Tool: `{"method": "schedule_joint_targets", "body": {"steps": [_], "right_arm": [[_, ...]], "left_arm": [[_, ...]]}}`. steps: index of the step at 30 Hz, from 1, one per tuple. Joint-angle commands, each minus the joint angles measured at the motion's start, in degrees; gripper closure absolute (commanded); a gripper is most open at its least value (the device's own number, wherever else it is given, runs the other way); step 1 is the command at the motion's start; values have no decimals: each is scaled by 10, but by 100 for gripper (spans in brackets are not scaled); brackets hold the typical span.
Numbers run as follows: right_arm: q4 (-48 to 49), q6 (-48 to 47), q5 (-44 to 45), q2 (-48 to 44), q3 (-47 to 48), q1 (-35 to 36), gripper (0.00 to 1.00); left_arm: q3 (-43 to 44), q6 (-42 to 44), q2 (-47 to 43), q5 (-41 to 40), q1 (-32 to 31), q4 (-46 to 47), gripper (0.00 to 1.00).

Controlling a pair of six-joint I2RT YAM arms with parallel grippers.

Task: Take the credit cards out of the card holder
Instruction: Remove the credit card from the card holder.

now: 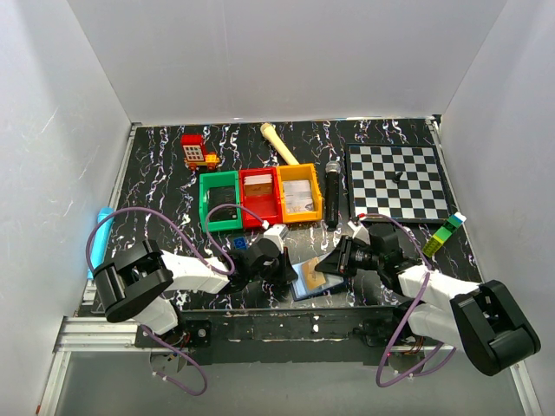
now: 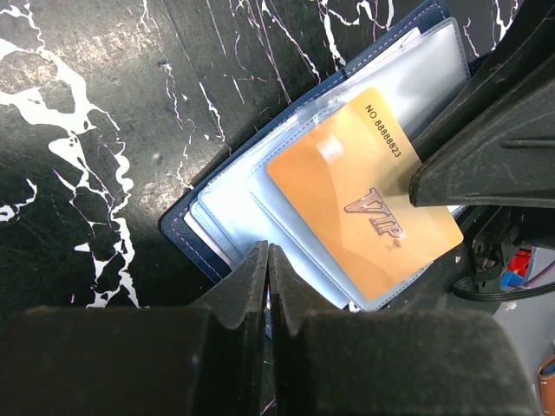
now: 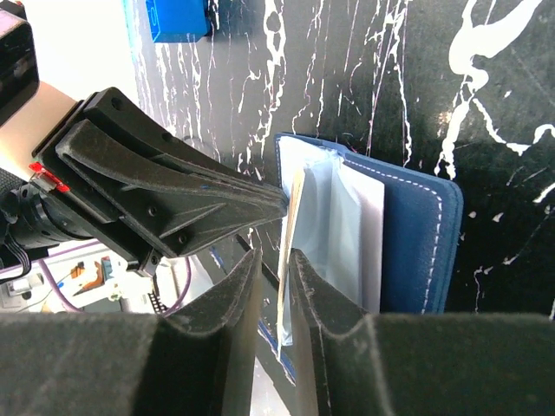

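- Pulling out the first card is the step you are working on. The card holder (image 3: 421, 243) is lying open on the worktop (image 2: 87, 130) between the two arms, close to their bases. A gold card (image 2: 364, 199) is showing among its clear sleeves (image 2: 230, 204), one corner seemingly poking free.
- Your left hand (image 2: 267, 260) is sitting with its fingers pressed together, the tip touching the holder's near edge and apparently pinning it down. Whether it is pinching a sleeve, you cannot tell.
- Your right hand (image 3: 273, 264) is straddling the gold card's raised edge with its fingers narrowly apart. A sliver of gap is showing on one side, so it is not looking clamped yet.
- Next, by my judgement, you are needing to close the right hand on the card alone. Then you are drawing it out along the sleeve's opening while the left hand is keeping the holder flat.
- Catching the sleeve along with the card is the risk you are facing, because the whole holder could drag along with it.
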Motion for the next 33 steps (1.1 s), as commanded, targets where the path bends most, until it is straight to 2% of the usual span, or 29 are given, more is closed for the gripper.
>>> {"method": "schedule_joint_targets", "body": {"steps": [1, 10, 14, 33], "right_arm": [[4, -9, 3, -13, 17, -8, 76], [0, -10, 1, -20, 16, -14, 89], [-7, -12, -1, -28, 18, -17, 99], [-77, -34, -2, -82, 33, -36, 99]], "left_arm": [[-30, 13, 26, -30, -1, -93, 100], [-30, 13, 26, -30, -1, -93, 100], [-29, 11, 27, -30, -1, -92, 100], [-32, 10, 31, -32, -1, -89, 100]]}}
